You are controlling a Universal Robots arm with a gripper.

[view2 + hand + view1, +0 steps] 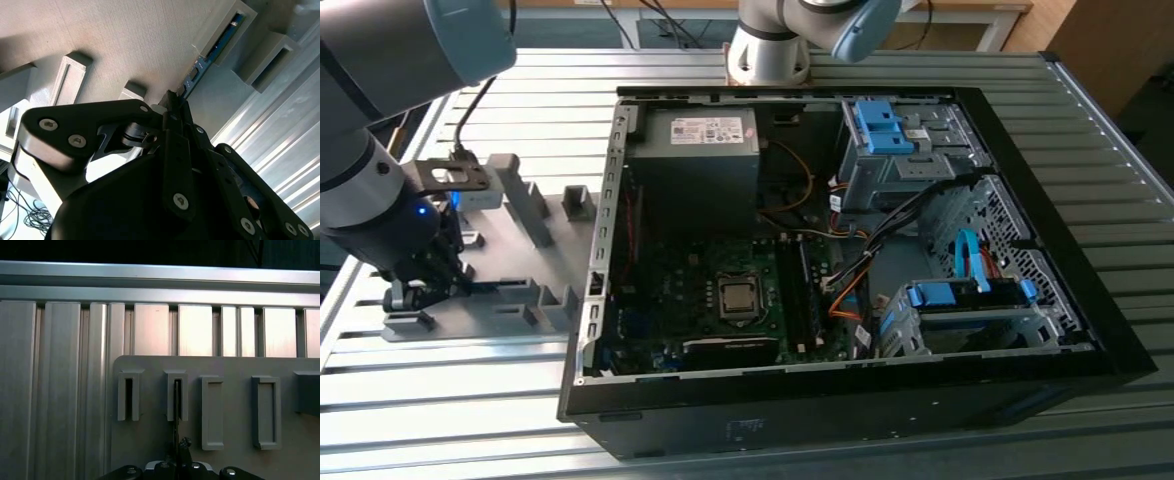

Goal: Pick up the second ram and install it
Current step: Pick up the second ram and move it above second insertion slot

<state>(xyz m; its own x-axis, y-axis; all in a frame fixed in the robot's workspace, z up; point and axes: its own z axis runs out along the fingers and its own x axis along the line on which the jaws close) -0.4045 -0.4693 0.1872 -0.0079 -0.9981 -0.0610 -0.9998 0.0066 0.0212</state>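
Second ram edge-on, gripper hiding its end

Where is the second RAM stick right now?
The thin blue-green memory stick stands on edge in slotted posts of the grey plastic holder tray, at the exterior view's left beside the open black computer case, with the gripper at one end.

Blue-green second ram; grey tray; black case.
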